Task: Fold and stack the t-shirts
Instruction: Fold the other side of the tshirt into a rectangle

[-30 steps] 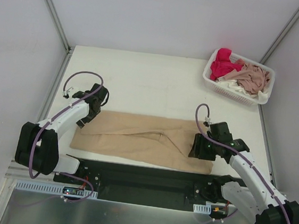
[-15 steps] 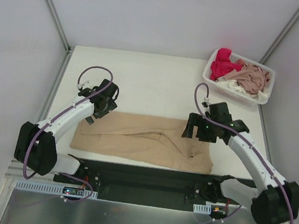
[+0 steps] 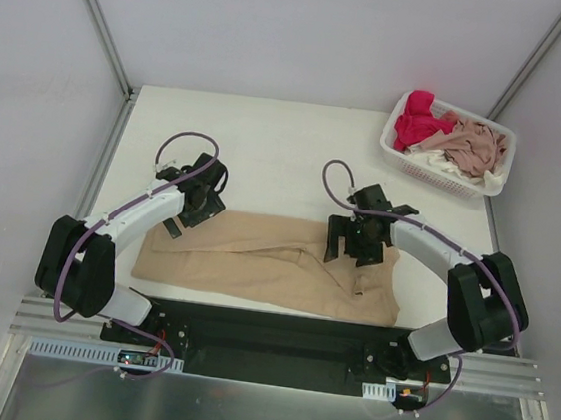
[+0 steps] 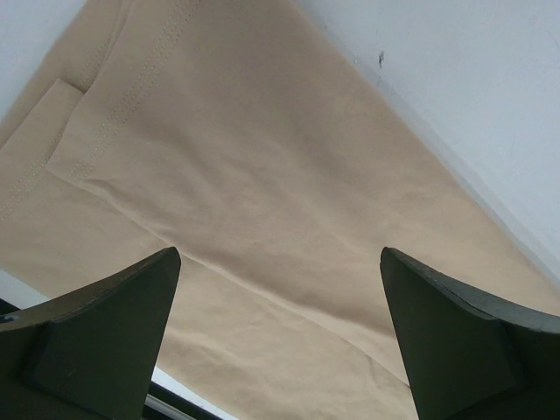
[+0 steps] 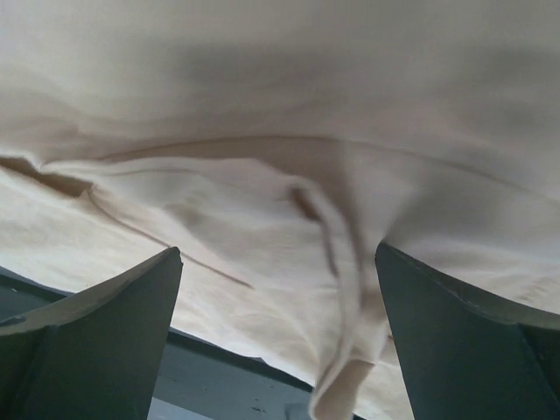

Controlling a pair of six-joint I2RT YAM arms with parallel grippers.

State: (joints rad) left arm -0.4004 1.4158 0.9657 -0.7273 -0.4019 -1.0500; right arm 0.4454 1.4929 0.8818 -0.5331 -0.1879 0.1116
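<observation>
Large tan-beige soft cloth t-shirt point(image 3: 275, 265): lies flat as a long band, well apart from the white plastic lattice basket point(image 3: 390, 141), down and left of it in the overhead view. Looks folded once lengthwise, smooth at the end farther from the basket, with a loose ridge and a small dangling strip of cloth at the end nearer it. Left gripper point(image 4: 276, 262): jaws wide apart, holding nothing, above the end farther from the basket. Right gripper point(image 5: 278, 262): jaws likewise spread and empty, above the rumpled end nearer the basket. Judged step: between grasps, partway through folding this shirt, no stack begun. Next, probably: flatten or tuck the wrinkle, then pinch both corners of one short end and carry them over toward the other, keeping the edges aligned. Waiting heaped and unfolded inside the basket: bright red-pink shirt point(image 3: 415, 124), dusty pink shirt point(image 3: 478, 146), white shirt point(image 3: 434, 164).
</observation>
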